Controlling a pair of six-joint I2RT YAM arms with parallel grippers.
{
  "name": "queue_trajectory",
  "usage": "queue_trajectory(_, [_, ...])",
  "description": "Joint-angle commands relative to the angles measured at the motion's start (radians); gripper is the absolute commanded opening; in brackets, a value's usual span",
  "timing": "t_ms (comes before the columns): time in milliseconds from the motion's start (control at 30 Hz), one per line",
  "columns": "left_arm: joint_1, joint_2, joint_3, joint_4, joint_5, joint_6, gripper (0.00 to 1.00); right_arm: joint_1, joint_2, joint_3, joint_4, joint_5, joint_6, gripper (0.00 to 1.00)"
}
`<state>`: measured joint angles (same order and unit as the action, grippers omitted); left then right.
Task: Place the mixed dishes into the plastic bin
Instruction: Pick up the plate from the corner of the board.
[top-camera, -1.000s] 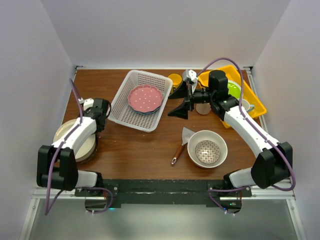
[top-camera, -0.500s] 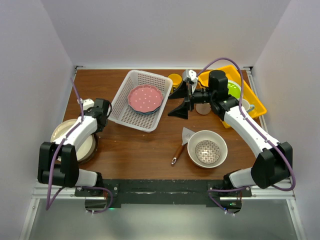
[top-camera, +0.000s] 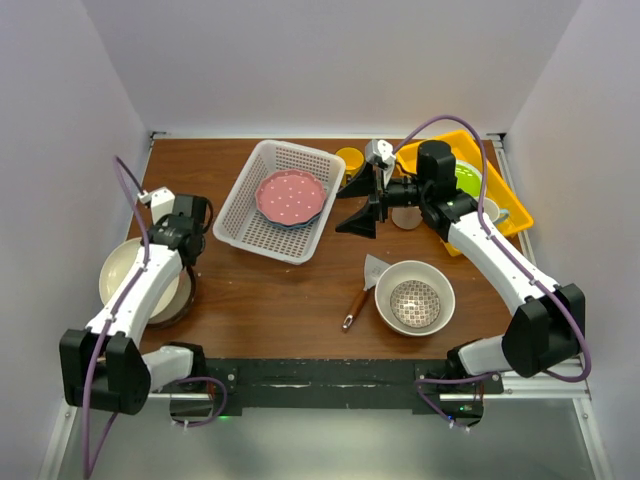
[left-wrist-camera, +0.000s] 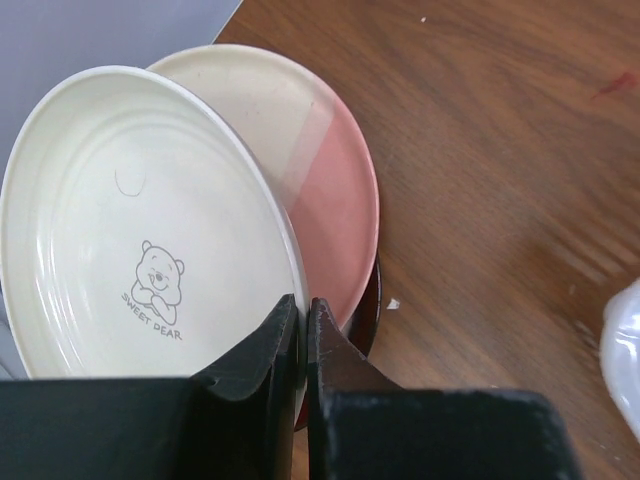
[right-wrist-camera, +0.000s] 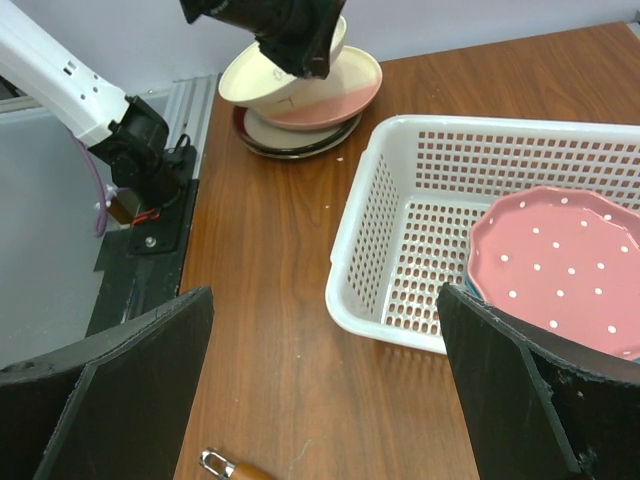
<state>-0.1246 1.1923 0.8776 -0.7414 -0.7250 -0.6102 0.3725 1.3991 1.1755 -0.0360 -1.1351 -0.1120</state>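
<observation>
One cream plate (left-wrist-camera: 130, 230) with a little bear printed on it is pinched by its rim in my left end effector (left-wrist-camera: 303, 305), jaws closed tight on the edge. It tilts over a pink-and-cream plate (left-wrist-camera: 335, 200) on the stack at the near left of the desk (top-camera: 270, 300). My right end effector (top-camera: 358, 207) hangs wide open and holds nothing, just beside the right wall of the white bin (top-camera: 238, 205). A pink dotted plate (top-camera: 290, 196) lies inside the bin. Near me, a small patterned bowl (top-camera: 414, 303) sits inside a big cream bowl (top-camera: 385, 290), with a spatula (top-camera: 362, 290) just left of it.
</observation>
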Motion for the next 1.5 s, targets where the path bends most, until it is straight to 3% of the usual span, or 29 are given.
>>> queue_trajectory(0, [0.005, -0.069, 0.067, -0.007, 0.007, 0.003, 0.0, -0.003, -0.035, -0.002, 0.031, 0.014, 0.005, 0.98])
queue_trajectory(367, [-0.055, -0.148, 0.155, 0.039, 0.183, 0.142, 0.0, -0.004, -0.037, 0.007, 0.015, 0.023, -0.018, 0.98])
queue_trajectory(833, [-0.147, -0.246, 0.109, 0.238, 0.568, 0.441, 0.0, -0.029, -0.031, 0.01, -0.001, 0.034, -0.035, 0.98])
queue_trajectory(1167, [-0.271, -0.292, 0.061, 0.326, 0.605, 0.546, 0.0, -0.037, -0.017, 0.01, -0.002, 0.04, -0.035, 0.98])
queue_trajectory(1467, [-0.447, -0.307, 0.009, 0.392, 0.509, 0.604, 0.0, -0.047, -0.011, 0.012, 0.001, 0.054, -0.019, 0.98])
